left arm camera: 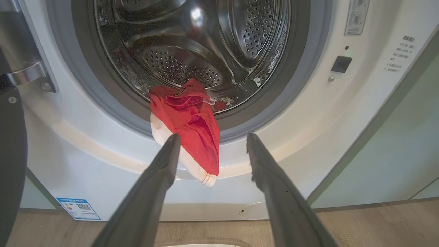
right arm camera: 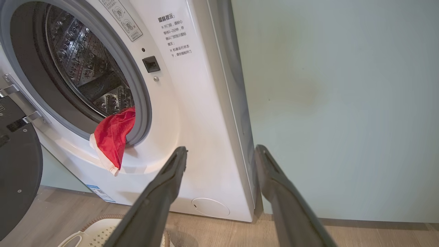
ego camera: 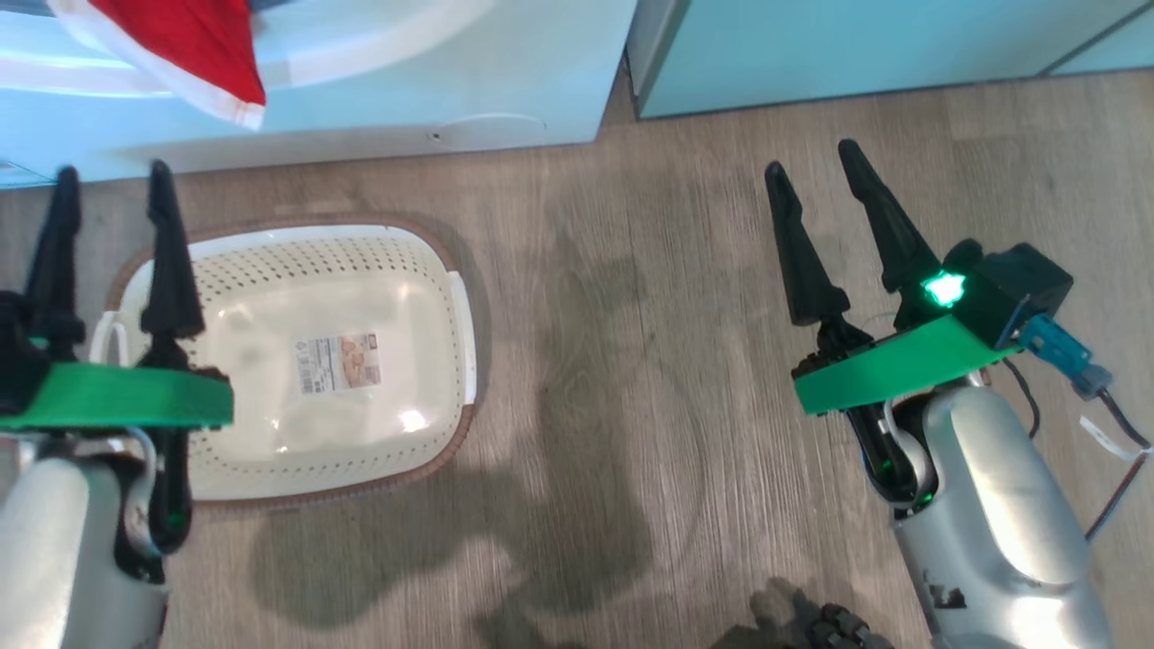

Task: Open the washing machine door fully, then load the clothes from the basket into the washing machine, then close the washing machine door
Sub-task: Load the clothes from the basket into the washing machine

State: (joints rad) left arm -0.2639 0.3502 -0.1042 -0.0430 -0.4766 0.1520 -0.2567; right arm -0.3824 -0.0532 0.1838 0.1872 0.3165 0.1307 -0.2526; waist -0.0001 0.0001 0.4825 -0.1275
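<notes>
The clothes [left arm camera: 187,116] hang over the lip of the washing machine [left arm camera: 103,164]; their inner end is hard to see in the drum [left arm camera: 178,65]. The open washing machine door [right arm camera: 17,178] is cut off at the edge. The left gripper [ego camera: 113,176] and the right gripper [ego camera: 811,162] have their fingers apart and empty.

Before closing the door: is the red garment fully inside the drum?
Partly out. The red garment drapes from the drum over the grey gasket and hangs down the washing machine front.
</notes>
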